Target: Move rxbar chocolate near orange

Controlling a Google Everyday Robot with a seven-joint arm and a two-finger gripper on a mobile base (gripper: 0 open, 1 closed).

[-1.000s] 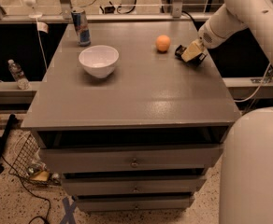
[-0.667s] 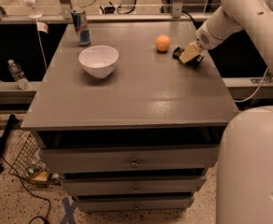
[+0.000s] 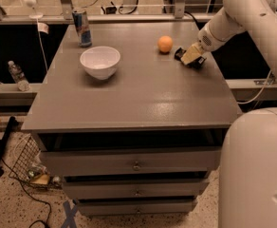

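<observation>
The gripper point(image 3: 191, 56) sits low over the rxbar chocolate point(image 3: 179, 54) at the far right of the table point(image 3: 129, 96), near the orange point(image 3: 165, 43), whether gripping I can't tell; that flat, light, slippery wrapper looks best pinched across its narrow width

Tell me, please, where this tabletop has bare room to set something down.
The front half of the tabletop, ahead of the white bowl and gripper, is bare, as is the stretch between bowl and orange. Crowded: back right, the gripper at the rxbar chocolate beside the orange; back left, a can.
</observation>
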